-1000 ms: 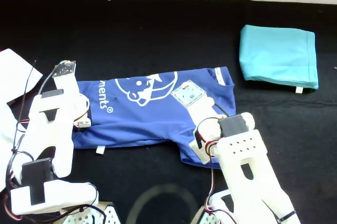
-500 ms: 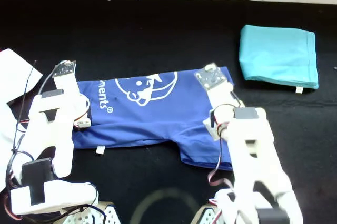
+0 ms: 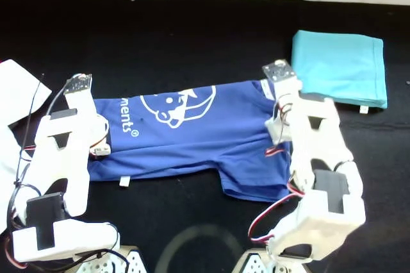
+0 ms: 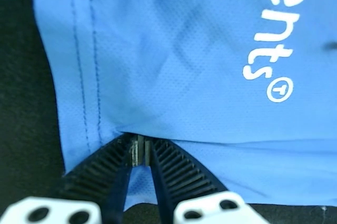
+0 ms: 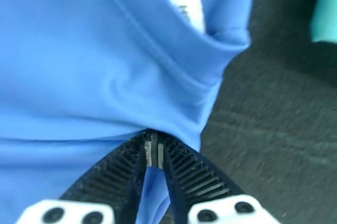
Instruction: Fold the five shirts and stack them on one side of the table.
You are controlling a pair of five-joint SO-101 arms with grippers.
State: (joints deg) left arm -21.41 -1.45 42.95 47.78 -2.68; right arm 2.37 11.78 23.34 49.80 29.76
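A blue shirt [image 3: 186, 132] with white print lies spread sideways in the middle of the black table [image 3: 192, 36]. At its hem end, my left gripper [image 3: 97, 140] is shut on a fold of the blue shirt [image 4: 184, 50]; the left gripper [image 4: 139, 151] has its fingers pressed together on the cloth. My right gripper [image 3: 275, 124] stands at the collar end, and the right gripper [image 5: 154, 151] pinches a ridge of the blue shirt [image 5: 79, 50] just beside the neck opening. A folded teal shirt [image 3: 339, 68] lies at the far right.
White cloth [image 3: 16, 97] lies at the table's left edge, beside the left arm. The teal shirt's corner [image 5: 326, 8] is close to the right gripper. Bare black table runs along the back and between the two arm bases.
The right arm has swung right and away from its base, dragging the collar end toward the teal shirt and stretching the blue shirt flatter. The left arm has kept still.
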